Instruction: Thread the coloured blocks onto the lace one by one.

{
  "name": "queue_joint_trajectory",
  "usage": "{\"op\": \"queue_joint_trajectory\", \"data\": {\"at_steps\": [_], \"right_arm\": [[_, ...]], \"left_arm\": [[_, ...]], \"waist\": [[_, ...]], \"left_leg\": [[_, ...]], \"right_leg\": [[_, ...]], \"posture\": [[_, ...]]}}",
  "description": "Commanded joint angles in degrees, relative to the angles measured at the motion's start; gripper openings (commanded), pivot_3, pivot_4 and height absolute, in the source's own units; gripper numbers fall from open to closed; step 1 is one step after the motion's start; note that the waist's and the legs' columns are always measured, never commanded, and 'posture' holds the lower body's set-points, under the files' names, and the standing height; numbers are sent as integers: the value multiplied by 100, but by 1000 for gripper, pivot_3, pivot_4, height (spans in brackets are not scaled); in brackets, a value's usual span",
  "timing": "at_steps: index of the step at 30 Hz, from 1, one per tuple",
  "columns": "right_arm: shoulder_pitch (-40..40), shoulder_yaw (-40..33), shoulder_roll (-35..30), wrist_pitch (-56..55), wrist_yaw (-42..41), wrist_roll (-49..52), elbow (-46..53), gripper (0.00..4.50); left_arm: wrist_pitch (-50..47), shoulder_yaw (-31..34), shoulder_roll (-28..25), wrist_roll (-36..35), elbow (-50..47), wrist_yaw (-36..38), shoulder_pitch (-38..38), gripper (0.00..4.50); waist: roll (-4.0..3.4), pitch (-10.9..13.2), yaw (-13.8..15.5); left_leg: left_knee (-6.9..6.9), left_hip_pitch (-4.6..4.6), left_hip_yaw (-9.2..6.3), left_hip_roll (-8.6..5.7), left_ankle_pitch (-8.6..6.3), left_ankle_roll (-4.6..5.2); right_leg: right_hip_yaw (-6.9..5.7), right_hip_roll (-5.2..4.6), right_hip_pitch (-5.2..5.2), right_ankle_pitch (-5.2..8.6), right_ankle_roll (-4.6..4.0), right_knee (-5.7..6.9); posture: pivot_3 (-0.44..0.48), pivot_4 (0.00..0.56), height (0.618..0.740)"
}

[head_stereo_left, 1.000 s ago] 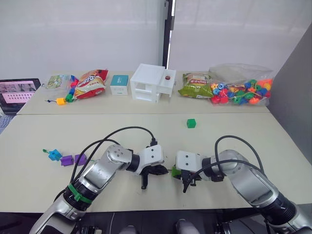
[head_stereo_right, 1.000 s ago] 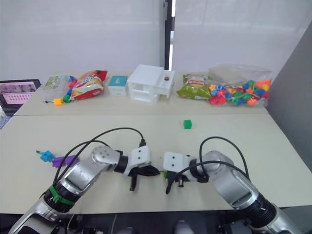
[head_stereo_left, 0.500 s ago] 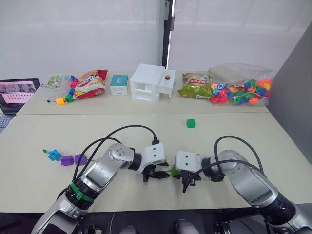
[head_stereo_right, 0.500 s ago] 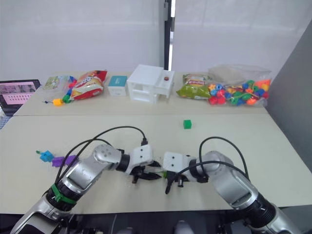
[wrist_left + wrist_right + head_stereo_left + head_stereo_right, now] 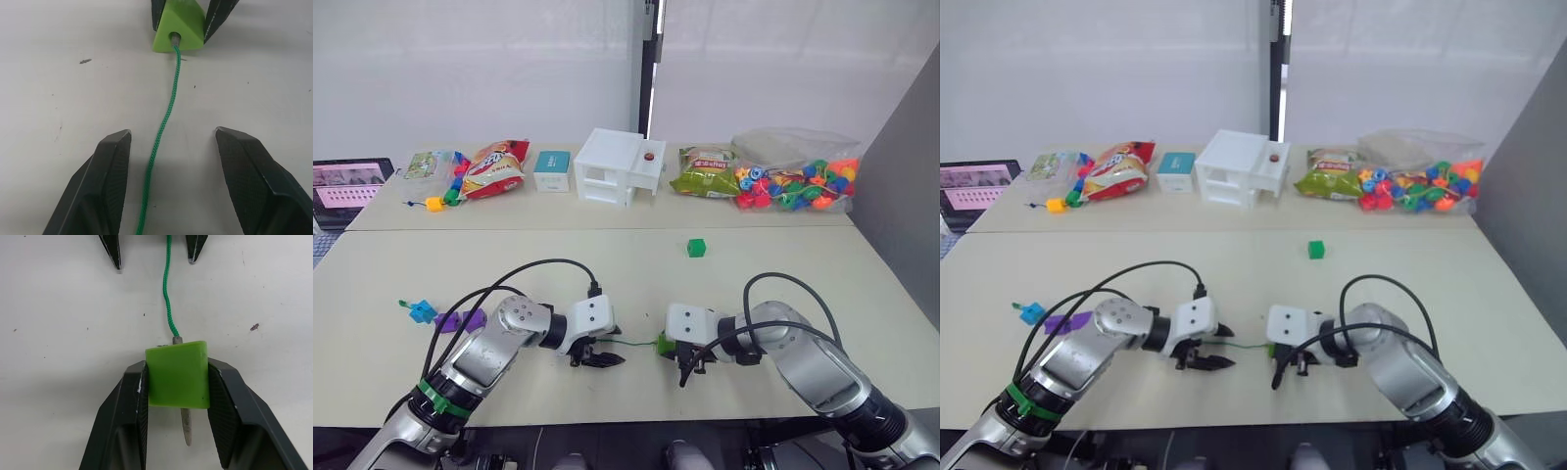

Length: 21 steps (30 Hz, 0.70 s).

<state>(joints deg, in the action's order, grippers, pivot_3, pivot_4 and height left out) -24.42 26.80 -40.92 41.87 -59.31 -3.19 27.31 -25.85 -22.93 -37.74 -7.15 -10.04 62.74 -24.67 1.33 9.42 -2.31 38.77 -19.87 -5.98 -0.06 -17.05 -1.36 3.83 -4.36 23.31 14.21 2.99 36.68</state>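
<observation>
My right gripper (image 5: 176, 363) is shut on a green block (image 5: 177, 374) held a little above the table near the front edge. The green lace (image 5: 166, 112) runs into the block's hole, and its stiff pale tip (image 5: 186, 427) sticks out the far side between the right fingers. My left gripper (image 5: 603, 358) stands open to the left of the block, and the lace hangs above the table between its fingers (image 5: 110, 161), touching neither. Another green block (image 5: 697, 248) sits further back. A light blue block (image 5: 424, 311) and purple blocks (image 5: 460, 320) lie at the left.
Along the back stand a white drawer box (image 5: 619, 166), a teal box (image 5: 552, 168), snack bags (image 5: 496, 166), a clear bag of mixed beads (image 5: 798, 181) and a bead string with a yellow cube (image 5: 435, 203). A laptop (image 5: 350, 186) is at far left.
My left gripper has opened, let go of the lace and drawn back to the left, away from the green block. The right gripper keeps its hold and has not moved.
</observation>
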Motion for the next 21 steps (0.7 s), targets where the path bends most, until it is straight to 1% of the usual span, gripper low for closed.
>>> {"op": "queue_joint_trajectory", "data": {"at_steps": [1, 2, 3, 5, 7, 8, 17, 21], "right_arm": [[120, 236, -14, 87, -76, 79, -96, 1133], [126, 233, -23, 89, -79, 80, -86, 1133], [130, 231, -30, 92, -81, 81, -79, 1133], [132, 230, -37, 96, -84, 82, -73, 1133], [129, 230, -41, 96, -87, 80, -74, 1133], [128, 230, -45, 93, -89, 78, -77, 1133], [94, 256, -27, 68, -88, 63, -125, 1133], [74, 273, -5, 56, -81, 56, -150, 1133]], "left_arm": [[107, 37, 190, -90, 83, -20, 60, 2070], [145, 29, 230, -68, 110, -23, 64, 1776], [180, 28, 271, -46, 135, -30, 66, 1378], [216, 31, 326, -12, 169, -35, 65, 787], [255, 18, 357, 5, 181, -18, 67, 61], [274, -1, 382, 22, 183, -24, 66, 0], [160, -143, 810, 100, 162, -181, -226, 0], [121, -188, 861, 126, 162, -197, -297, 0]], "waist": [[0, 0, 3], [0, 0, 2], [0, 0, 1], [0, 0, 2], [0, 0, 1], [0, 0, 1], [0, 0, 6], [0, 0, -4]], "left_leg": [[0, 1, 0, 0, 0, 0], [0, 1, 0, 0, 0, 0], [0, 0, 0, 0, 0, 0], [0, 0, 0, 0, 0, 0], [1, 0, 0, 0, 0, 0], [0, 0, 0, 0, 0, 0], [1, 0, 0, 0, 0, 0], [1, 0, 0, 0, 0, 0]], "right_leg": [[0, 0, -1, 0, 0, 1], [0, 0, -1, 0, 0, 0], [0, 0, -1, 0, 0, 0], [0, 0, -1, 0, 0, 1], [0, 0, -1, 0, 0, 1], [0, 0, -1, 0, 0, 1], [0, 0, -1, 0, 0, 1], [0, 0, -1, 0, 0, 1]], "posture": [[0, 150, 740], [0, 150, 740], [0, 150, 740], [0, 150, 740], [0, 150, 740], [0, 150, 740], [0, 150, 740], [0, 150, 740]]}}
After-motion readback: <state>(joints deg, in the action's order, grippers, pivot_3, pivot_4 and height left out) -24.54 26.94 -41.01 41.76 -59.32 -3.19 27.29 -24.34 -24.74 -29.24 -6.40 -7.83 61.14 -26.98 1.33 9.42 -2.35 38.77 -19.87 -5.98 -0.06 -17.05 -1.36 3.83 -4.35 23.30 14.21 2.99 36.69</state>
